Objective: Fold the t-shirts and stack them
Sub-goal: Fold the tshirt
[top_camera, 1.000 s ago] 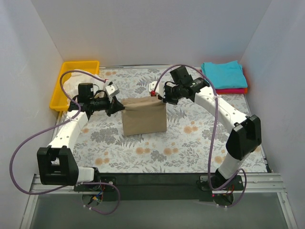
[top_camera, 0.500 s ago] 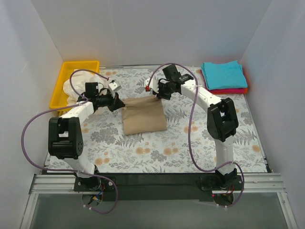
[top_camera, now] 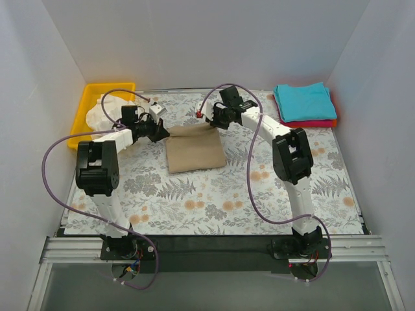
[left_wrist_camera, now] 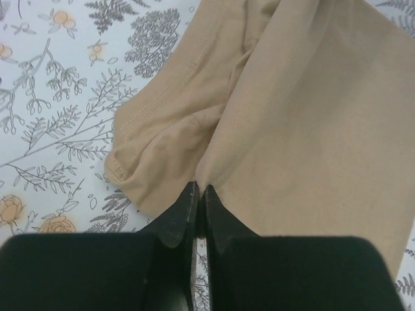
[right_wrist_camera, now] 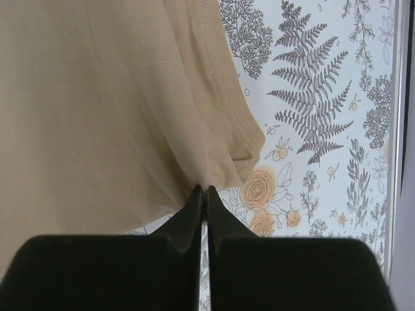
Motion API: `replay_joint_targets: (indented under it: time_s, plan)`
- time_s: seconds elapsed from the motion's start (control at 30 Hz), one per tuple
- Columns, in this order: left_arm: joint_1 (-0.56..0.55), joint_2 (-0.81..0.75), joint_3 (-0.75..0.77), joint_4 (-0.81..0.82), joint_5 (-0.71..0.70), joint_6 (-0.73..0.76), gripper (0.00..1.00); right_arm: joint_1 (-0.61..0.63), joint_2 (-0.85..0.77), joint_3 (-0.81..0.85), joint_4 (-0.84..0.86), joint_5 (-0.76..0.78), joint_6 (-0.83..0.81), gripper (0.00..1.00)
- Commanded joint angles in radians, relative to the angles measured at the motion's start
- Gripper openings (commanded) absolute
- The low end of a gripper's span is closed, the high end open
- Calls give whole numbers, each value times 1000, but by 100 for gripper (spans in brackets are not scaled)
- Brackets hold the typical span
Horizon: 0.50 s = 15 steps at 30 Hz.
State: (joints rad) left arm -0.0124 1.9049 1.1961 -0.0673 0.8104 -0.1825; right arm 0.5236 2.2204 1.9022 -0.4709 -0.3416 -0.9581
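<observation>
The tan t-shirt (top_camera: 193,151) lies folded on the fern-printed cloth in the middle of the table. My left gripper (top_camera: 162,131) is shut on its far-left corner, and in the left wrist view the tan t-shirt (left_wrist_camera: 305,116) bunches at my left gripper (left_wrist_camera: 198,189). My right gripper (top_camera: 214,123) is shut on the far-right corner; the tan t-shirt (right_wrist_camera: 104,110) hangs from my right gripper (right_wrist_camera: 202,189) in its wrist view. A teal t-shirt (top_camera: 303,100) lies folded on a red-pink t-shirt (top_camera: 318,123) at the back right. A white t-shirt (top_camera: 104,111) sits in the yellow bin.
The yellow bin (top_camera: 88,103) stands at the back left. White walls close in the table on three sides. Purple cables loop over both arms. The printed cloth (top_camera: 259,188) covers the table.
Both grippers have carried the far edge of the tan t-shirt further back and down. The shirt now lies flatter and longer on the table. Both arms are stretched out further.
</observation>
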Motion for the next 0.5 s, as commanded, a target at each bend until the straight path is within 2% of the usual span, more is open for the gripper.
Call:
replay_joint_targets:
  time_s: [0.0,0.07,0.17,0.2,0.3,0.37,0.47]
  plan:
    - [8,32,34,52,-69,-49,7,-4,51,35,107,50,44,4]
    - [8,85,74,61,-129,-116,17,-5,71,49,138,75,67,14]
    - [8,138,180,58,-192,-223,25,-5,97,101,169,118,125,25]
    - [8,143,207,49,-188,-242,28,-5,96,115,172,128,139,36]
    - [8,135,290,32,-201,-339,43,-7,53,144,176,162,186,46]
    - [8,134,359,-18,-214,-365,43,-13,19,138,176,171,225,47]
    - [8,122,414,-89,-211,-422,43,-25,-54,94,175,167,303,40]
